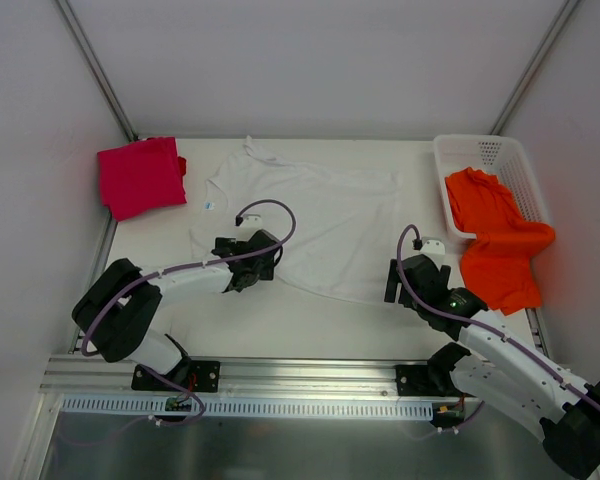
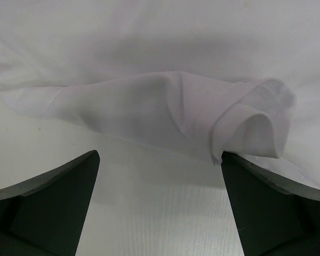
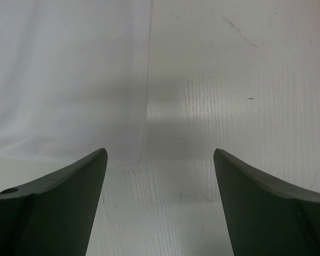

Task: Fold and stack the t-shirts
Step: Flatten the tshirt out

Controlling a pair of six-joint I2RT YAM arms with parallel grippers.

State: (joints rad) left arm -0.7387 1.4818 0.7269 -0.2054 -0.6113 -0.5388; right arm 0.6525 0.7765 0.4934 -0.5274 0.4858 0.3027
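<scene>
We record a plain white t-shirt [image 1: 320, 215] bearing a small blue neck label [image 1: 209, 205], a plain magenta-red t-shirt [image 1: 140, 177] and a plain bright orange t-shirt [image 1: 495, 240]. We further note a white lattice-patterned basket [image 1: 492, 150], a white table [image 1: 310, 320] and purple cables [image 1: 267, 202].

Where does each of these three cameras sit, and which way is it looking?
Top external: above and behind, looking down on the table; both arms show.
Left wrist: on the left arm, facing a curled edge of the white cloth t-shirt, open left gripper framing it.
Right wrist: likewise, right gripper open, facing the table.
Shared: all see that t-shirt.
</scene>
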